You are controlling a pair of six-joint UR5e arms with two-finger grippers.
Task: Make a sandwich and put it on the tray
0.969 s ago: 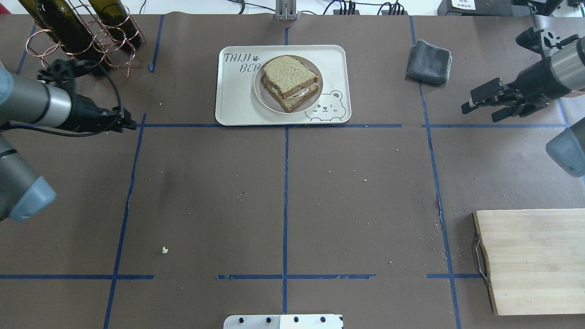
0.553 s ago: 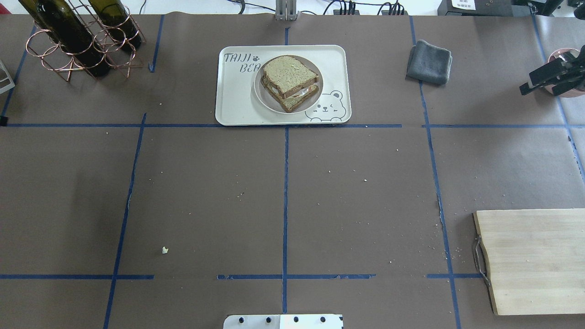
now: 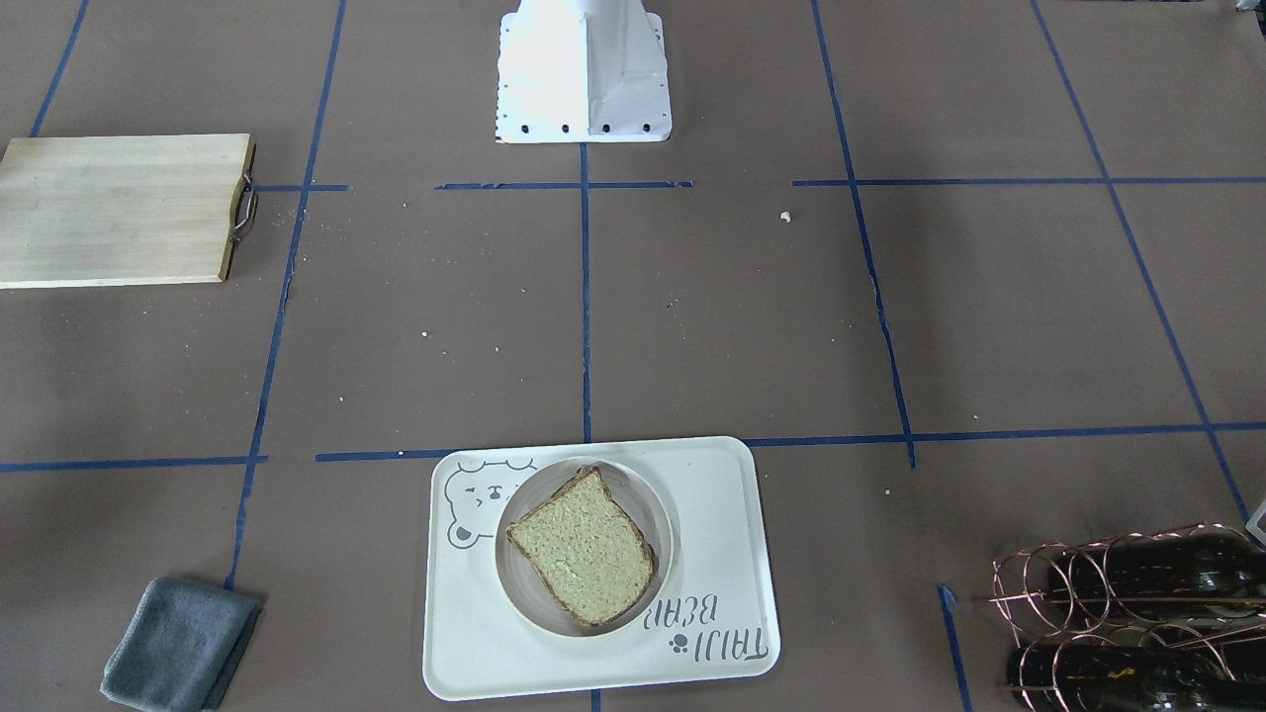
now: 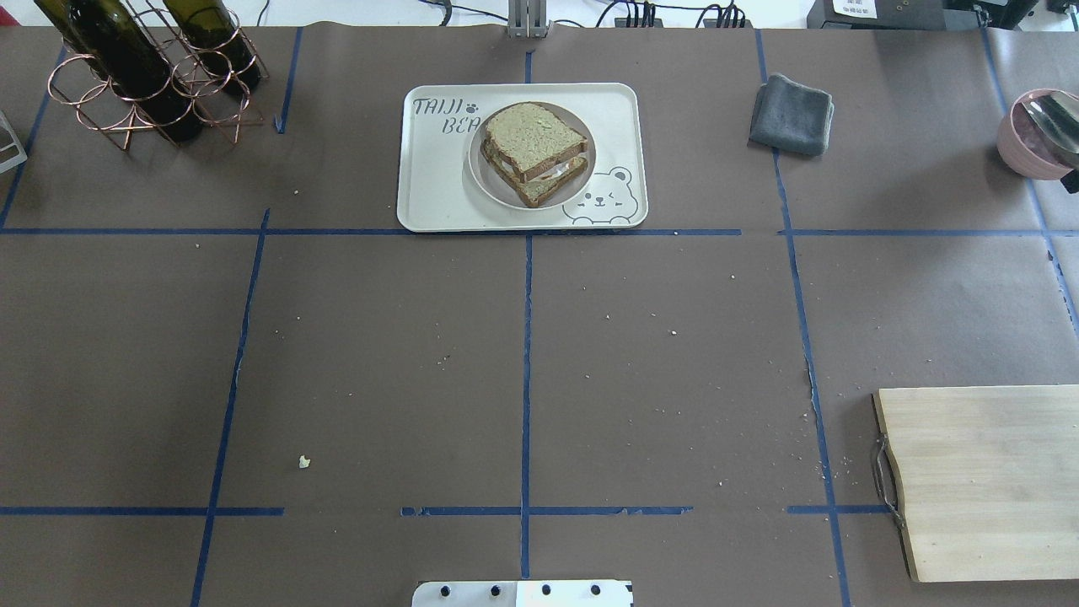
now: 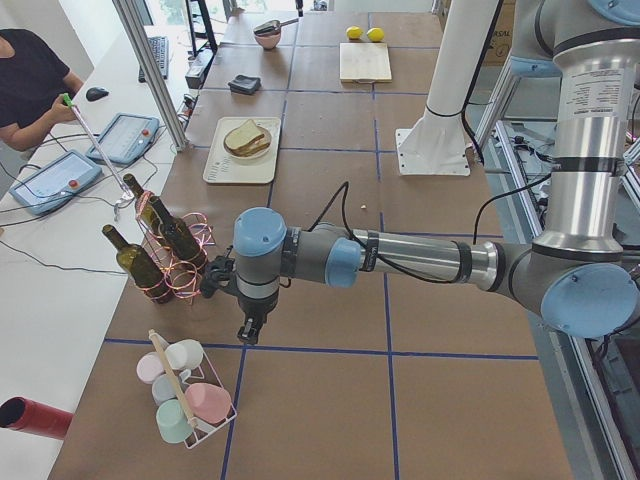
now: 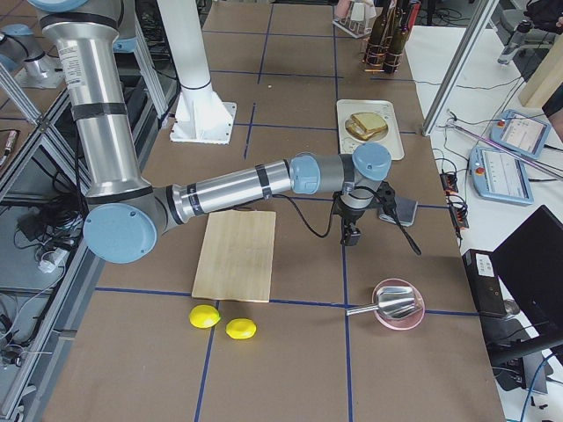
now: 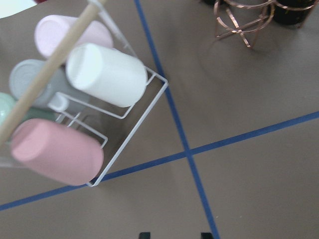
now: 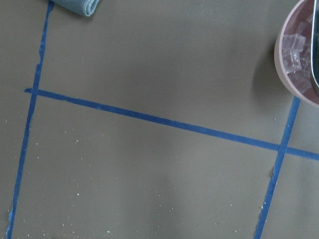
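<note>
The sandwich (image 4: 533, 152), two brown-crusted bread slices with a bit of white egg between them, lies on a small round white plate (image 4: 485, 181). The plate stands on the cream tray (image 4: 438, 190) with the bear drawing, at the table's far middle. The front-facing view shows the sandwich (image 3: 584, 544) and the tray (image 3: 712, 514) too. Neither gripper is near them. My left gripper (image 5: 247, 330) hangs over the table's left part beside a cup rack; its wrist view shows its fingertips (image 7: 144, 235) apart and empty. My right gripper (image 6: 352, 236) hangs between the towel and the pink bowl; it is empty, but I cannot tell whether it is open or closed.
A copper rack with wine bottles (image 4: 143, 76) stands far left. A grey folded towel (image 4: 792, 114) and a pink bowl with a metal scoop (image 4: 1033, 139) are far right. A wooden cutting board (image 4: 986, 480) lies near right. A wire rack of cups (image 7: 99, 99) is beside my left gripper. Two lemons (image 6: 224, 323) lie beyond the board.
Both arms have moved outward and left the overhead view, the left one to the left, the right one to the right. The sandwich, plate and tray have not moved.
</note>
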